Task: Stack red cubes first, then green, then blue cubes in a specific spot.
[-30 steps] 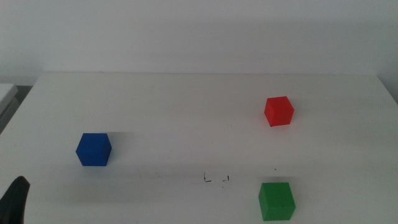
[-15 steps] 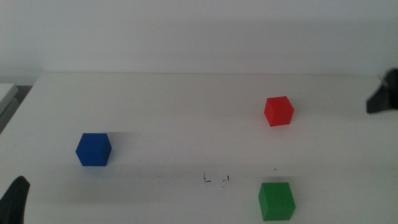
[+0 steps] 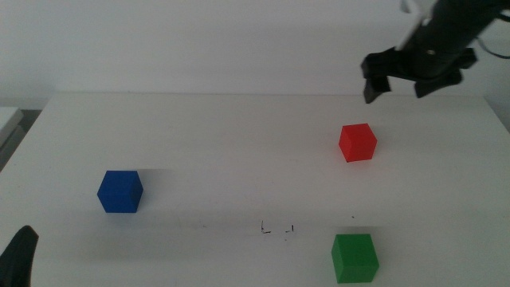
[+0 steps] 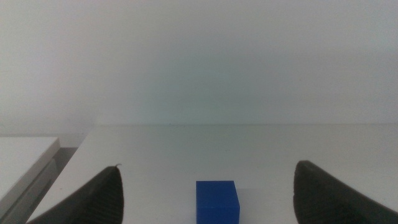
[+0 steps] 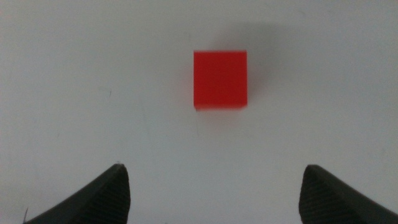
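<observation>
Middle view: right gripper (image 3: 396,80) aloft near the table's (image 3: 239,135) far right corner, jaws apart, above the red cube (image 3: 358,143); green cube (image 3: 355,257) by the near edge, beside the pen-marked spot (image 3: 278,230); blue cube (image 3: 120,191) toward the left edge.

Left wrist view: left gripper (image 4: 205,193) waiting, spread, facing the blue cube (image 4: 217,201).

Right wrist view: red cube (image 5: 220,79) squarely ahead of spread jaws (image 5: 214,193). Probably light, rigid, matte; best pinched across opposite flat faces.

right tool (image 3: 402,86) swung in from the right edge, now above red cube (image 3: 358,143), jaws spread
</observation>
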You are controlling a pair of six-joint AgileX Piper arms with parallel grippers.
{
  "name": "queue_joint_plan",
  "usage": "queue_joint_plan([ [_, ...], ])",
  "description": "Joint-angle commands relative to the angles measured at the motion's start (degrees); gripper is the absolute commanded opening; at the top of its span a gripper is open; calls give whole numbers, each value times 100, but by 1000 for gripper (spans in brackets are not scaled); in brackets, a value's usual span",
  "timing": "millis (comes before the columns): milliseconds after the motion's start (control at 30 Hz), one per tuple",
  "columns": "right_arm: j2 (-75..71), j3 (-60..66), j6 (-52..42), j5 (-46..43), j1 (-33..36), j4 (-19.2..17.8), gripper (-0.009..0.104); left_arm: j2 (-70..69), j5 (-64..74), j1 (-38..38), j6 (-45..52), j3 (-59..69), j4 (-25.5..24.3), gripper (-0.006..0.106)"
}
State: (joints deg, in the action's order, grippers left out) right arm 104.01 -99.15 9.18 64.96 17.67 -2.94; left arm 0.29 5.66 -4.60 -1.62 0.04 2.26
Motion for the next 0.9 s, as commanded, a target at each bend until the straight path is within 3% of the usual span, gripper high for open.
queue_joint_plan([
  [0, 471, -494, 21, 181, 10, -70, 92, -29, -77, -3, -13, -4, 14, 94],
  [400, 1868, -1129, -15, -267, -122, -16, 92, -29, -77, -3, -13, -4, 14, 94],
  [867, 2347, -1129, 147, -852, -173, -34, 92, -29, -77, -3, -13, -4, 14, 94],
])
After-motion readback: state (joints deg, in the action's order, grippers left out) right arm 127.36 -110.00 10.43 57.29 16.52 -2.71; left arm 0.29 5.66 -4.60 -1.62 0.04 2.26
